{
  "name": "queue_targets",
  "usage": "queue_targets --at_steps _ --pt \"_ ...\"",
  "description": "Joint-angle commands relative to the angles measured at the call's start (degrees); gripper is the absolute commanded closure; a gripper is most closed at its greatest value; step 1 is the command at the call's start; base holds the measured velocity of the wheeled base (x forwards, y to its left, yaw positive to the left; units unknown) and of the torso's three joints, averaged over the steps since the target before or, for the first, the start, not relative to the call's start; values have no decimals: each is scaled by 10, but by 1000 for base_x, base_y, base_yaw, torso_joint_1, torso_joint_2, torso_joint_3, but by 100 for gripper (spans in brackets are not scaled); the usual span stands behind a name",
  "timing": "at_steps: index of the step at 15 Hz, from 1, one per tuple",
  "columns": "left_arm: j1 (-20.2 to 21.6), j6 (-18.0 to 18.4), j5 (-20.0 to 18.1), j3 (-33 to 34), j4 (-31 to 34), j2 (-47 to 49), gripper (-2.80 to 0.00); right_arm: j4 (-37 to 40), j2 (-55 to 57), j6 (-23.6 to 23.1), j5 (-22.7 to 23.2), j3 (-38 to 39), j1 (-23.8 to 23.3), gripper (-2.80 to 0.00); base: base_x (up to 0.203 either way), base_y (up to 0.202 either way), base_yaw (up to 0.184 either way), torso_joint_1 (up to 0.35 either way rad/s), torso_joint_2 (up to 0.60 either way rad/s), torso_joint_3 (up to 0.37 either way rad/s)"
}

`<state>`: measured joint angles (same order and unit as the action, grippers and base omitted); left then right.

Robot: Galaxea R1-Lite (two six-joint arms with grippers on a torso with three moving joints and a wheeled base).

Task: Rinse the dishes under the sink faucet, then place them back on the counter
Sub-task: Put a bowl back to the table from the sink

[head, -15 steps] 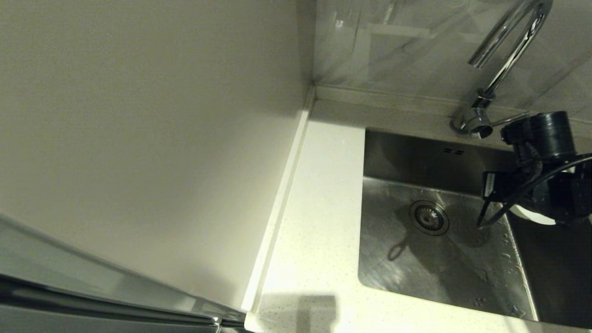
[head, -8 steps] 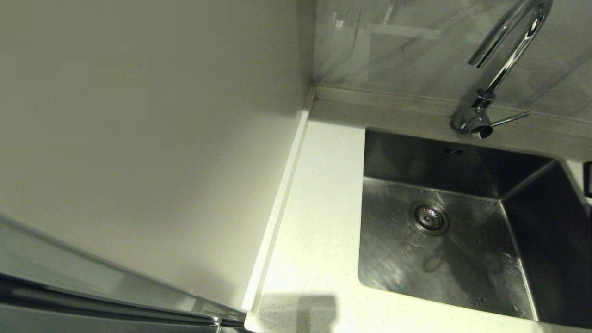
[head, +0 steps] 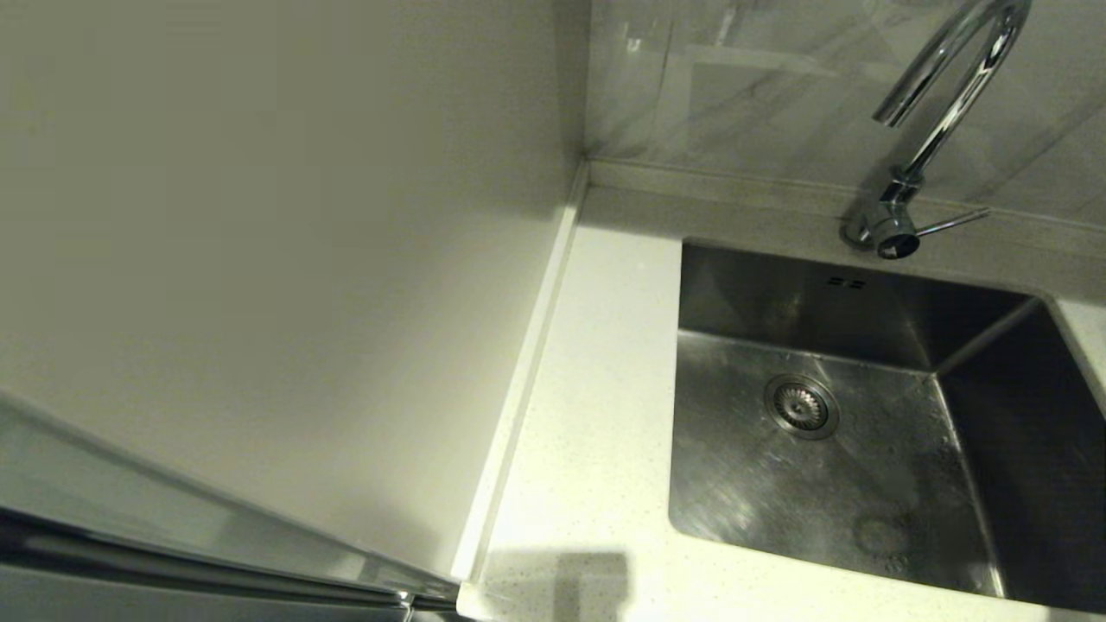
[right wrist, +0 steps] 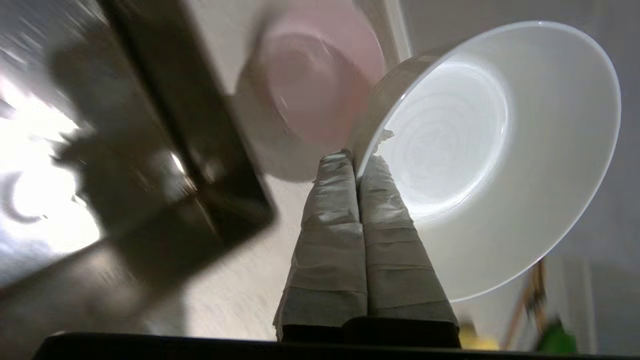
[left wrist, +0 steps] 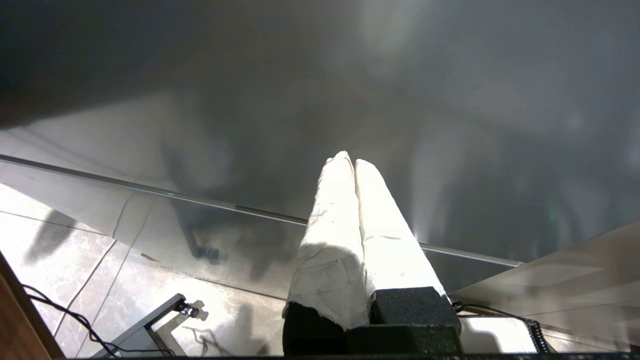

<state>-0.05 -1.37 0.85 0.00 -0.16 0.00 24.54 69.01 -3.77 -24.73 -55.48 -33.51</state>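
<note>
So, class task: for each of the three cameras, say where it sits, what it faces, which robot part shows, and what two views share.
Head view: high, looking down at the sink, faucet and counter; no robot part shows.
Left wrist view: behind the shut left gripper, facing a glossy grey panel.
Right wrist view: behind the right gripper, pinching the white bowl rim; pink bowl beyond.
Shared: the head and right wrist views both show counter.

My head camera looks steeply down on the sink [head: 829, 449] and faucet [head: 942, 112]. My left wrist camera faces away, toward a glossy grey panel. My right wrist camera sits close behind its white bowl [right wrist: 490, 155], sharing the sink [right wrist: 125, 165] and counter.
</note>
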Motion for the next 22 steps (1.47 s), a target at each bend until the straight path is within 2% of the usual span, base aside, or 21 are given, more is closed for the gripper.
queue_targets --at_steps 1,4,8,9,12,16,17,22 --pt "0 0 0 0 0 -2 0 75 -6 1 10 6 -55 0 0 0 0 0 0 0" --pt "0 0 0 0 0 -2 0 115 23 2 43 26 -104 0 0 0 0 0 0 0" --pt "0 0 0 0 0 -3 0 104 90 33 63 82 -108 0 0 0 0 0 0 0" --pt "0 0 0 0 0 -3 0 85 112 39 65 94 -108 0 0 0 0 0 0 0" --pt "0 0 0 0 0 -2 0 -49 181 55 65 139 -109 0 0 0 0 0 0 0" --pt "0 0 0 0 0 -2 0 -103 223 61 66 140 -109 0 0 0 0 0 0 0" --pt "0 0 0 0 0 -2 0 -117 226 62 66 139 -112 -280 0 0 0 0 0 0" --pt "0 0 0 0 0 -2 0 -137 197 61 65 127 -118 -280 0 0 0 0 0 0"
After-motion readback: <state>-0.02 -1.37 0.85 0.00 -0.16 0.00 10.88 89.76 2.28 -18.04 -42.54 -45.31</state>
